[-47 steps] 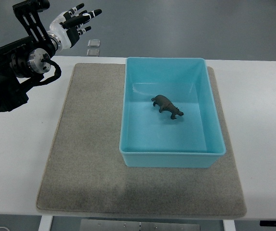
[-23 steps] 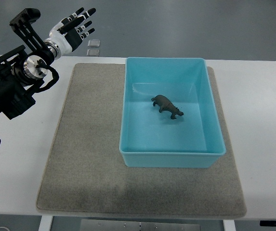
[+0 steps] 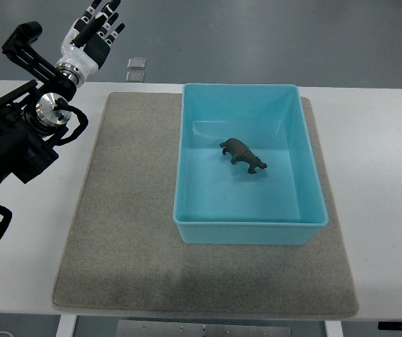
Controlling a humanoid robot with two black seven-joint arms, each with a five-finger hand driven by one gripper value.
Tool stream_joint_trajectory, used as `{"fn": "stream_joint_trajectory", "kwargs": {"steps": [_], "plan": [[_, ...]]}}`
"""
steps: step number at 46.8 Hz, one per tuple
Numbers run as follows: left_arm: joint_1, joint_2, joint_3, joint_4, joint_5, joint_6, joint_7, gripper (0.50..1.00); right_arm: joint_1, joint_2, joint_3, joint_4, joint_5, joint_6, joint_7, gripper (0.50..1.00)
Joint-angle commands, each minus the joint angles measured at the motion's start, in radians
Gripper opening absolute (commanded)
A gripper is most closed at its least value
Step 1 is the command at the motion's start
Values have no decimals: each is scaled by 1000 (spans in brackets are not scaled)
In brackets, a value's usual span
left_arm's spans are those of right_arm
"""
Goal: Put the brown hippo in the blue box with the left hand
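Brown hippo (image 3: 243,155) already parked in the blue box (image 3: 250,225), left hand (image 3: 92,31) way off at the top-left.

Top view: the hippo is a small dark-brown toy standing on its feet on the box floor, roughly mid-box, head pointing toward the lower right, touching none of the walls. That box sits on a grey felt mat (image 3: 130,232) over a white table (image 3: 383,182). Up past the table's far edge, the left hand's fingers are loosely stretched out and holding nothing, well apart from the box.
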Motion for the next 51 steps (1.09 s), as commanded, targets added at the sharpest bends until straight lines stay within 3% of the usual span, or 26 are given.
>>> {"fn": "stream_joint_trajectory", "kwargs": {"steps": [1,29,37,51], "plan": [[0,3,-16,1,8,0,0,994,0,0,0,0,0,0,0,936],[8,1,-16,-1,11,-7,0,994,0,0,0,0,8,8,0,936],[8,4,-13,-1,11,-7,0,994,-7,0,0,144,3,46,0,936],[11,4,-16,1,11,-1,0,994,-3,0,11,143,12,52,-6,936]]}}
